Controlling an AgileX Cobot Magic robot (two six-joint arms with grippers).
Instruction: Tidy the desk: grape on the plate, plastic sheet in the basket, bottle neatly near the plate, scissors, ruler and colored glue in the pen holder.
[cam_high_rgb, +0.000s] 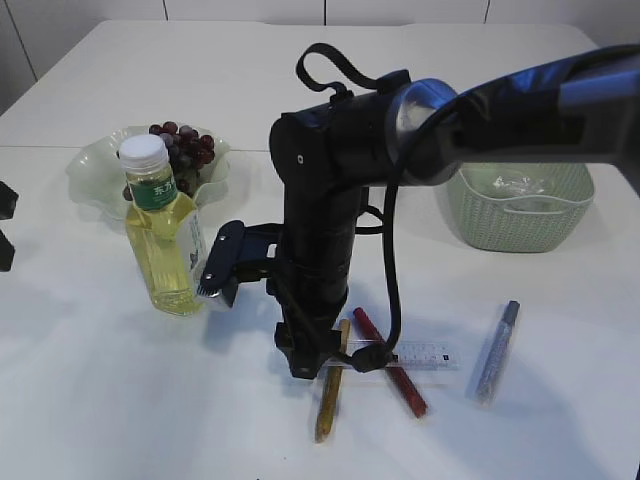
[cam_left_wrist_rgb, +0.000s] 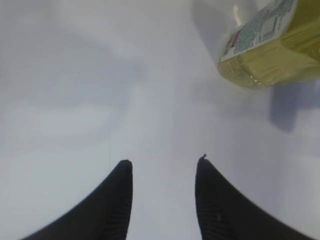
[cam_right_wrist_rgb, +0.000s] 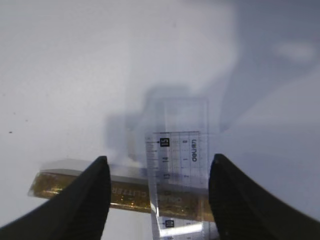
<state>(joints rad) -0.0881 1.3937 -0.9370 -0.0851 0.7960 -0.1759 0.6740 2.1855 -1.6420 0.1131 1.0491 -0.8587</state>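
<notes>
Gold glue stick (cam_high_rgb: 329, 394) lies nearest the ext. cam, on the desk (cam_high_rgb: 100, 400) at the front, w/ the red glue stick (cam_high_rgb: 392, 362) just beside it and the clear ruler (cam_high_rgb: 420, 355) laid across both; silver-blue stick (cam_high_rgb: 496, 350) sits apart to the right. Right gripper (cam_right_wrist_rgb: 159, 172) hangs over this pile w/ jaws spread wide, holding nothing; in the wrist view the ruler runs between the fingertips and crosses over the gold stick. We judge the ruler stiff, thin, light and slick, flat on the top, so hard to pinch; best taken by its long edges where it bridges the sticks and is lifted slightly off the surface. Sticks: light, rigid, round, likely to roll, so grip mid-length across the axis. Left gripper (cam_left_wrist_rgb: 163, 167) is part open and empty, hovering over bare desk w/ the bottle (cam_high_rgb: 164, 235) near it; bottle stands upright in front of the plate (cam_high_rgb: 95, 165), which already carries the grape (cam_high_rgb: 185, 148). Bottle is full, so heavier and smooth; take the body, not the cap. Basket (cam_high_rgb: 520, 215) at rear right holds what looks like the plastic sheet (cam_high_rgb: 520, 185), though the film is hard to make out. Pen holder and scissors are not in view, poss. hidden behind the arm.
</notes>
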